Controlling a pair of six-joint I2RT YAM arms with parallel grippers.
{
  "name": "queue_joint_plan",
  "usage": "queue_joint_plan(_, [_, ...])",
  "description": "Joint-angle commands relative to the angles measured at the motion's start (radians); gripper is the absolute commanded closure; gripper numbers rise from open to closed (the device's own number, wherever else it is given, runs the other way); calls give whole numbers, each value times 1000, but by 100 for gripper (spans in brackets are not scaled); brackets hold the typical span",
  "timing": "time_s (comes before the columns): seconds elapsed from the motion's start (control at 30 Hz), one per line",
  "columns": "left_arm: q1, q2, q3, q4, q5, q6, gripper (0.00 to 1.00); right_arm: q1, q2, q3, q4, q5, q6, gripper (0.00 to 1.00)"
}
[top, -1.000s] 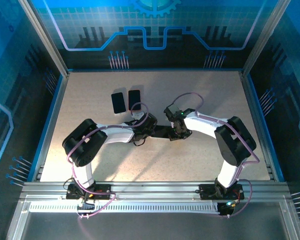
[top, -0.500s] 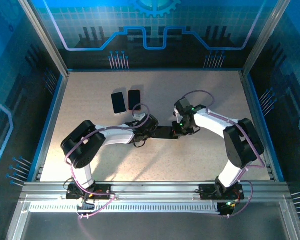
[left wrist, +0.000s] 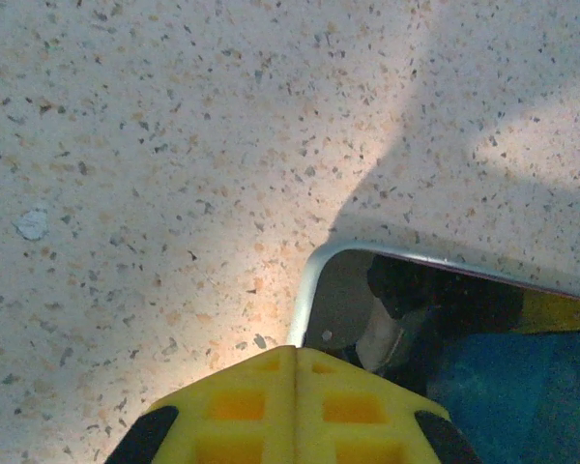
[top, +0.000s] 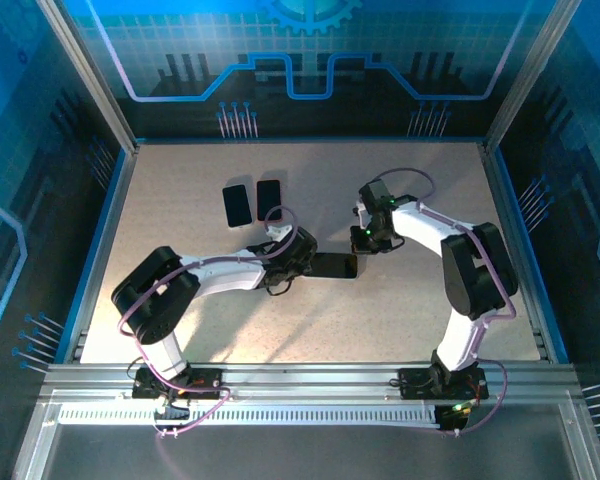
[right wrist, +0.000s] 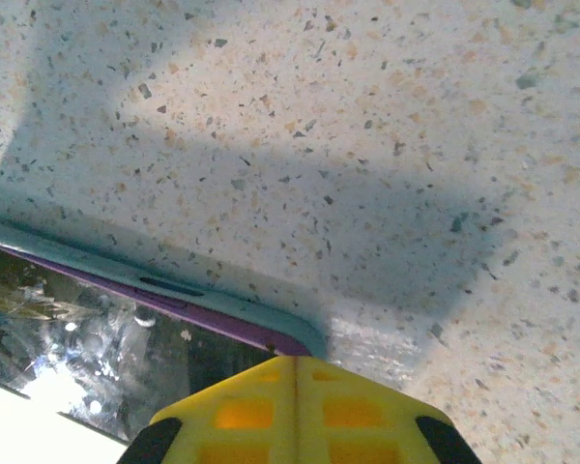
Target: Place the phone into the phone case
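— Two shut claws, and we see nothing pinched in either. Our left gripper (top: pixel 302 262) rests its closed tip at the left end of the phone (top: pixel 332 265), which lies flat on the table (top: pixel 410 320) midway between the arms. Our right gripper (top: pixel 365 238) hangs just beyond the phone's other end.

— And the phone case (right wrist: pixel 77 253)?

— From the right wrist we make out a pale rim outside a purple edge, so we judge the phone sits in it, at least at that corner. Whether every corner is home we cannot tell.

— Then we press with closed tips, corner by corner, straight down, our left steadying its end so the phone doesn't skate. Light force only, because the glass is slick.

— What differs from a second ago?

— Our right claw stood on the phone's right end then. Now it is off it, drawn toward the far side, and that end lies bare. Our left hasn't budged, nor have the wider dark slab (top: pixel 237 205) and the narrower dark slab (top: pixel 269 199) at the far left.
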Motion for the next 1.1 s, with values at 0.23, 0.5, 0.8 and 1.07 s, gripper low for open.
queue_joint_plan(0.23, [-35, 36, 18, -17, 13, -5, 100, 3, 77, 17, -10, -1, -31, 100])
queue_joint_plan(0.5, [-40, 67, 6, -6, 29, -21, 100, 68, 147, -13, -4, 41, -17, 100])
queue_joint_plan(0.8, [-42, 83, 4, 6, 36, -25, 100, 115, 182, -82, 39, 9, 40, 100])
queue_joint_plan(1.07, [-41, 99, 14, -3, 31, -32, 100, 99, 136, -156, 105, -52, 89, 100])
